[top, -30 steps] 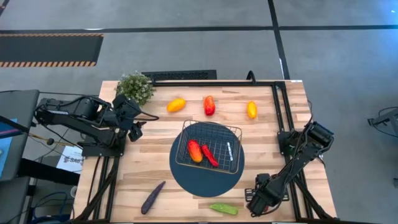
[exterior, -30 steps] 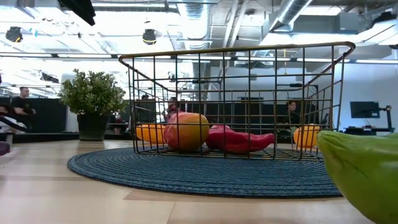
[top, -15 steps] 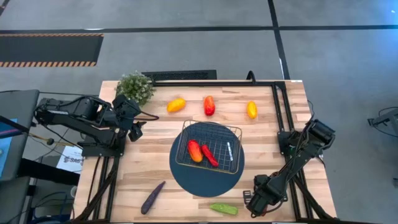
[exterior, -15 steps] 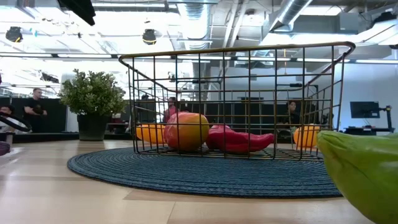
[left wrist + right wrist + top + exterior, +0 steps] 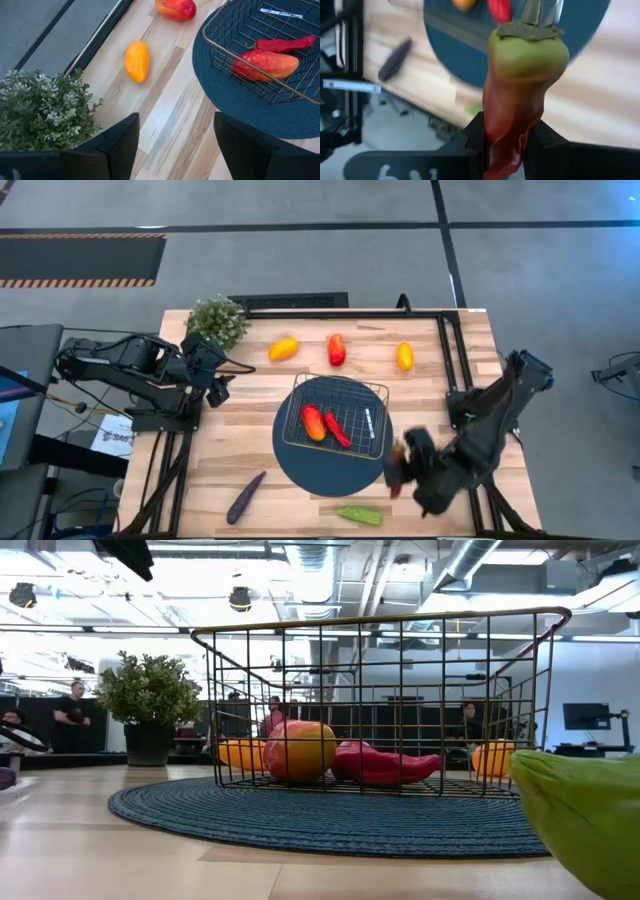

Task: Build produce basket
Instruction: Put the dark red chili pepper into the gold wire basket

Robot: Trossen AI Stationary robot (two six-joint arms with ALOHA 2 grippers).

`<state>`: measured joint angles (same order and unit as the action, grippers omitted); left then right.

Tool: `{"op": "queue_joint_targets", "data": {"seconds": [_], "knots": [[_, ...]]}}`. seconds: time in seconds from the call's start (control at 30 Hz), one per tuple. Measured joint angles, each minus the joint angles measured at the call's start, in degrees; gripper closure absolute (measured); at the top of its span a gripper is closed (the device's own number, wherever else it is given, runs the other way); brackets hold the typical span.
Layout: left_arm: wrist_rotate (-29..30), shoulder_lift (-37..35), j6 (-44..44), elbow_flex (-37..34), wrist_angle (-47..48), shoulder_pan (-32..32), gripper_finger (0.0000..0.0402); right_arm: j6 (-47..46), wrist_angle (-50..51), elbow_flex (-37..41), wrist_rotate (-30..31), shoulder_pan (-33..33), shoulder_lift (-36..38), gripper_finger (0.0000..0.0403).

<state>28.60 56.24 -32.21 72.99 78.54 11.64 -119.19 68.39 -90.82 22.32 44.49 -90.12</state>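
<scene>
Right gripper (image 5: 398,470) had swung toward the round dark-blue mat (image 5: 300,465), jaws clamping a red-and-green pepper (image 5: 520,90); left gripper (image 5: 175,145) jaws spread, empty.

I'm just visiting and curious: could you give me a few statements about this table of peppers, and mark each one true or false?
1. The basket holds two red peppers. True.
2. The right gripper is empty. False: it grips a red-and-green pepper.
3. The purple vegetable lies in the basket. False: it lies on the bare wood.
4. The left gripper is open, near the potted plant. True.
5. The basket stands on a dark-blue mat. True.
</scene>
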Motion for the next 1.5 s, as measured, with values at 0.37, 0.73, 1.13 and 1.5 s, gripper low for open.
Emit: {"op": "queue_joint_targets", "data": {"seconds": [0.37,0.73,1.13,1.5], "knots": [[-0.33,-0.02,0.27,0.00,0.02,0.00,0.0162,48.31,5.05,-9.78,-2.31,-25.58,1.90,0.0325],[-1.19,-0.02,1.08,-0.02,0.04,0.02,0.0162,75.73,-6.15,-9.78,-21.35,-40.44,-6.74,0.0325],[-1.28,-0.01,1.36,-0.02,0.05,0.00,0.0162,84.20,-2.91,-9.76,-33.21,-39.06,-20.73,0.0325],[-1.30,-0.02,1.31,-0.02,0.14,0.00,0.0162,83.32,-1.09,-9.67,-29.98,-37.73,-27.71,0.0326]]}}
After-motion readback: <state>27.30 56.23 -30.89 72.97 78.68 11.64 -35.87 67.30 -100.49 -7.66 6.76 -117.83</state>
